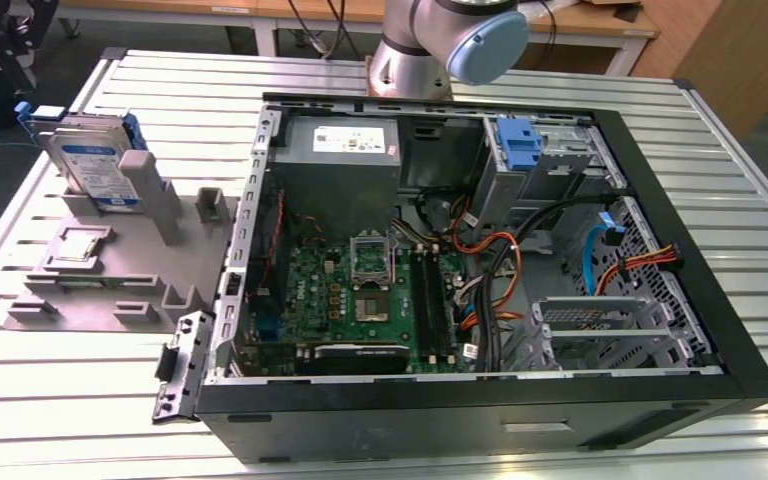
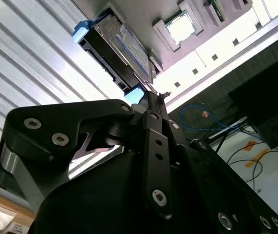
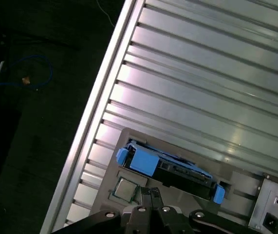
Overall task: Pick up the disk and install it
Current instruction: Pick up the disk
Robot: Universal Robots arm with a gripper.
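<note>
Silver rectangular hard-drive disk (image 1: 97,165) with blue-white label and blue plastic frame stands on edge in a slot of the grey plastic holding fixture (image 1: 91,290). The fixture sits on the ribbed metal table (image 1: 64,400), at the exterior view's left of the open black computer case (image 1: 491,420). In both wrist views the black gripper (image 3: 151,191) has its claw pressed together, holding nothing and pointing toward the disk (image 3: 170,168) without touching it. A square processor chip (image 3: 125,189) lies in the fixture just beside the disk.

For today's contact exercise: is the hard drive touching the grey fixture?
Touching. The exterior view shows the hard drive standing upright, its lower edge seated in the grey fixture.
</note>
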